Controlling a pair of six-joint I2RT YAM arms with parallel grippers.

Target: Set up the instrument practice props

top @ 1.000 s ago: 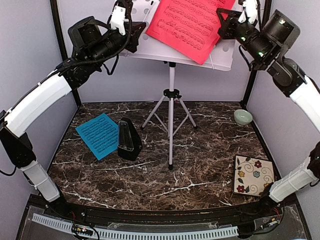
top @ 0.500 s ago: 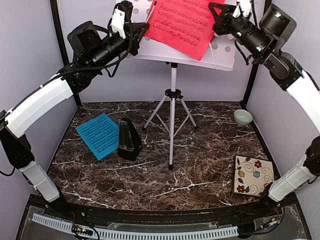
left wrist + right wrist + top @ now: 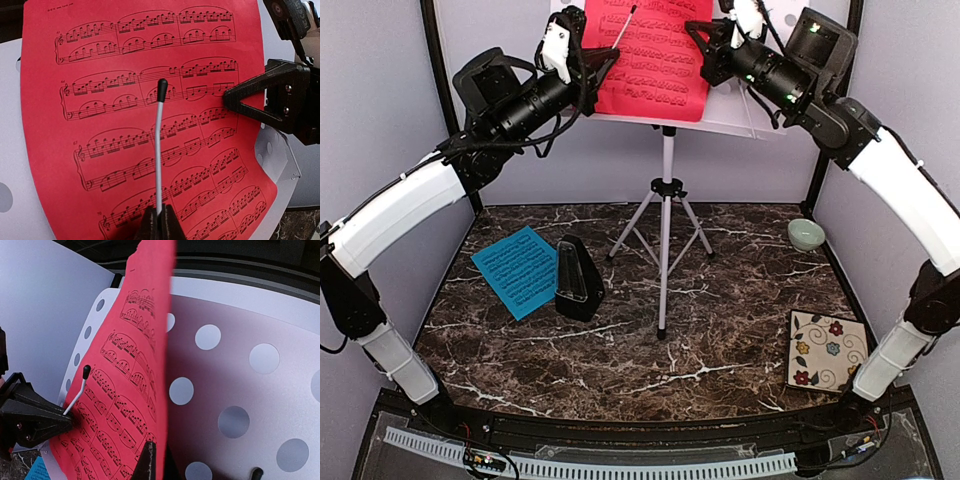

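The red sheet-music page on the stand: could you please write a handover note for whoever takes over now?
Left gripper: shut on the stand's thin white black-tipped wire arm, in front of the red sheet-music page.
Right gripper: shut on that page's edge.
Done: stand up, red page at its white perforated desk.
Left: likely clip it; cyan-blue page and black pyramid metronome are on the dark marble table.
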